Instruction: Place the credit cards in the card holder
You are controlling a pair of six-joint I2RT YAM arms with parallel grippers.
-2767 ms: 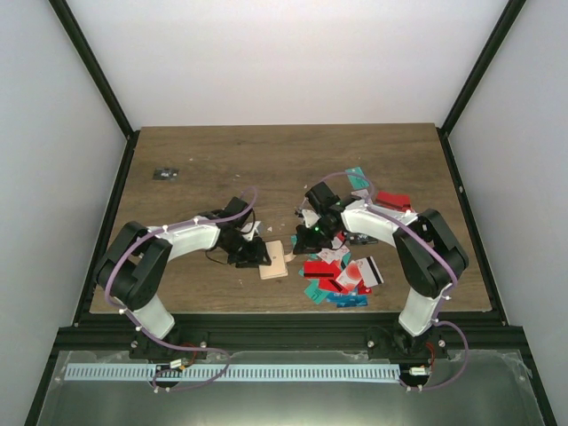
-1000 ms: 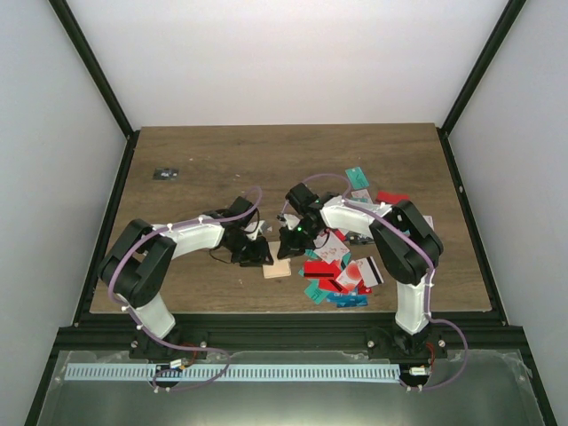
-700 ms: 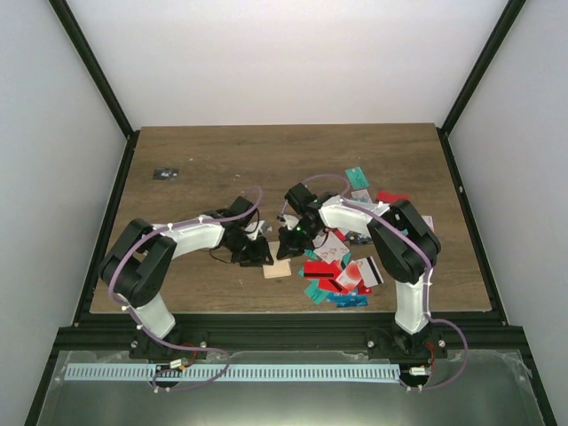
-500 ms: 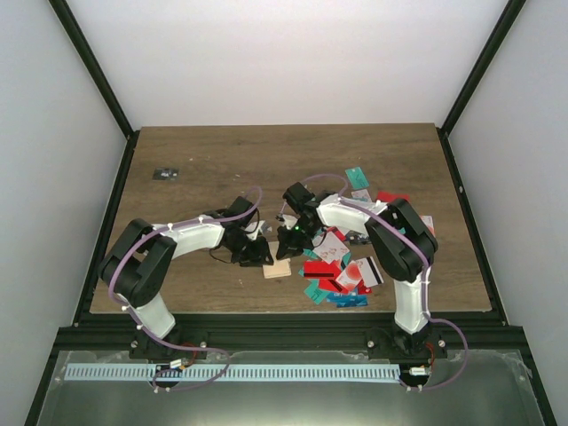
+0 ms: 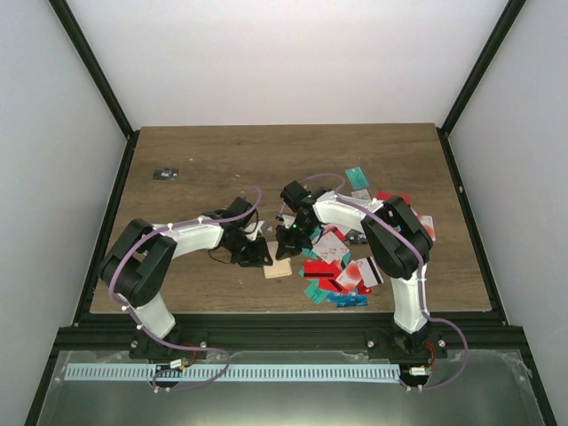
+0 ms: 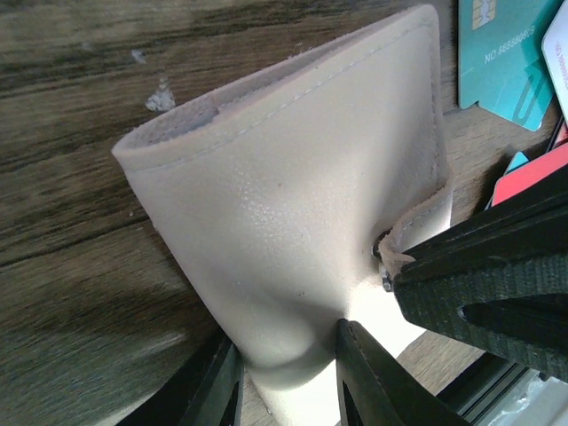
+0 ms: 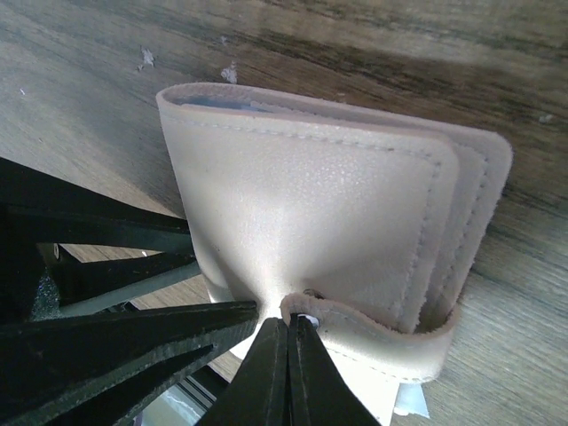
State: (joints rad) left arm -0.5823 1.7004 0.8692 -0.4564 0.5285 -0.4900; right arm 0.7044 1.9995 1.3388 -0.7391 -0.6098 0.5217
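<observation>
The beige card holder point(image 6: 293, 186) stands folded on the wood, and my left gripper point(image 6: 288, 348) is shut on its lower body, denting the leather. My right gripper point(image 7: 289, 327) is shut on the holder's snap tab point(image 7: 382, 342), its jaws pressed flat together. From above, both grippers meet at the card holder point(image 5: 278, 267) mid-table, the left gripper point(image 5: 259, 255) on its left and the right gripper point(image 5: 286, 248) above it. The credit cards point(image 5: 342, 272) lie in a loose heap to the right. A teal card point(image 6: 501, 44) and a red card point(image 6: 532, 173) show past the holder.
A small dark flat object point(image 5: 165, 173) lies far back on the left. More cards, a teal one point(image 5: 357, 175) and a red one point(image 5: 395, 200), lie behind the right arm. The right arm's elbow is to the right of the card heap.
My right gripper has moved left from over the cards to the card holder and now pinches its tab. The left gripper has stayed on the holder.
</observation>
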